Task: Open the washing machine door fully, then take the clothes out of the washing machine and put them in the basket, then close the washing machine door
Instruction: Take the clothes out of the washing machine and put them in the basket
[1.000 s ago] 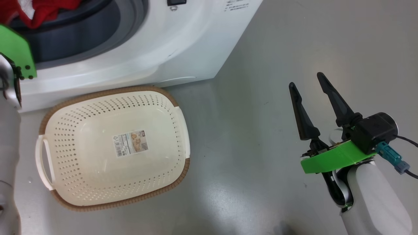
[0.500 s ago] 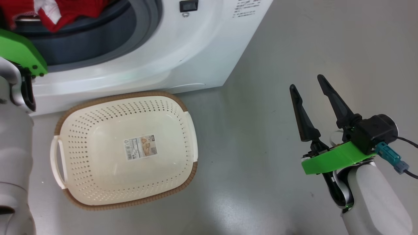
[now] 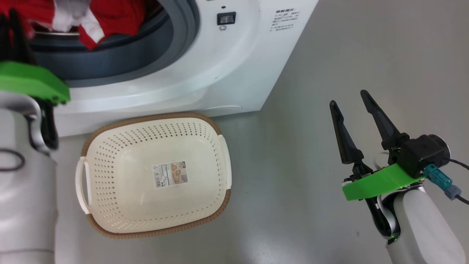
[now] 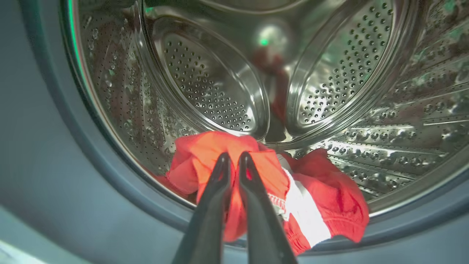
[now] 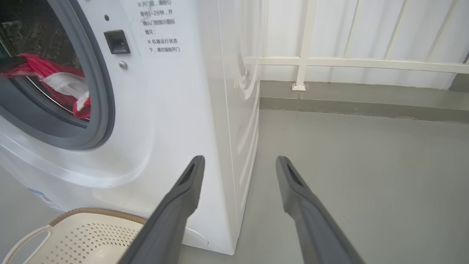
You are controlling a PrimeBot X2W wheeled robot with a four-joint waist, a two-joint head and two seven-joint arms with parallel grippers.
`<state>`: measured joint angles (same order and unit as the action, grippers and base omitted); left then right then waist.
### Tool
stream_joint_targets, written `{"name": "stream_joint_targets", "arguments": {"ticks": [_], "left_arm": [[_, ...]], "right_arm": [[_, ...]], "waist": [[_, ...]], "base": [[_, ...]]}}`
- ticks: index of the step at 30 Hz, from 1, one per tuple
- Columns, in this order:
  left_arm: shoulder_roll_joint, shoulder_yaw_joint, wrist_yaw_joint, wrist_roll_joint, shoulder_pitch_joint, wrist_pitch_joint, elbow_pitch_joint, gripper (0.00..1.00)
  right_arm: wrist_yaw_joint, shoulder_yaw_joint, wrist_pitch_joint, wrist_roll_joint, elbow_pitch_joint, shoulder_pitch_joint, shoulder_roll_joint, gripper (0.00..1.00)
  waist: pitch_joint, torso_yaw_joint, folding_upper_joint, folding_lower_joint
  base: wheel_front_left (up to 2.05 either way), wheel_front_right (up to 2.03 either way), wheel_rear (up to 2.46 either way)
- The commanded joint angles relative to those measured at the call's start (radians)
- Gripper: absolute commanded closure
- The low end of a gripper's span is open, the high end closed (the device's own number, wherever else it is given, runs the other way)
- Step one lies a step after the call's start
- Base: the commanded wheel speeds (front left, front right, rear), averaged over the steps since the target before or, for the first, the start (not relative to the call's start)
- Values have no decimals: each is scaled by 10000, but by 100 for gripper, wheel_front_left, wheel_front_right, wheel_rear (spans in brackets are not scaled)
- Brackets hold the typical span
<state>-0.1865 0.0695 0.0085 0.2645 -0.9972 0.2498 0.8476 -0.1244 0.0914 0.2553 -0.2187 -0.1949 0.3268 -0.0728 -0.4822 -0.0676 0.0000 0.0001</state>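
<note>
grey floor (image 3: 300, 73), white washer (image 3: 227, 66) on it. red clothes (image 4: 322, 198) with a white stripe bunch at the drum's (image 4: 205, 84) front lip, pinched by the left gripper (image 4: 233, 156). the cream basket (image 3: 110, 146) lies before the washer, mouth up, long axis across the head view. right gripper (image 3: 348, 98) spread.

So the left gripper (image 3: 10, 25) is just a dark blur at the head view's top left corner. The clothes (image 3: 110, 18) get chopped by the top edge, and the label (image 3: 171, 174) in the basket (image 3: 110, 190) is too tiny to read.
</note>
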Motion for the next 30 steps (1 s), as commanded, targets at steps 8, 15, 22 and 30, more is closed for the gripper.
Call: {"name": "stream_joint_targets", "arguments": {"ticks": [8, 15, 22, 30], "left_arm": [[180, 695, -71, -46, 2049, 119, -2555, 100], [552, 880, -93, -324, 3412, 119, -4212, 100], [877, 811, -20, -405, 4594, 119, -5510, 100], [1001, 443, 94, -533, 5658, -291, -7023, 100]], "right_arm": [[-63, 145, 65, 23, 98, -510, -41, 0], [-63, 173, 65, -25, 2, -809, 7, 0], [-63, 259, 65, -80, -111, -955, 49, 0], [-63, 210, 65, -148, -225, -1217, 113, 0]], "waist": [[754, 279, 0, -1], [1358, 429, 0, -1], [1887, 455, 0, -1], [2513, 424, 0, -1]], "base": [[0, 0, 0], [0, 0, 0], [0, 0, 0], [0, 0, 0]]}}
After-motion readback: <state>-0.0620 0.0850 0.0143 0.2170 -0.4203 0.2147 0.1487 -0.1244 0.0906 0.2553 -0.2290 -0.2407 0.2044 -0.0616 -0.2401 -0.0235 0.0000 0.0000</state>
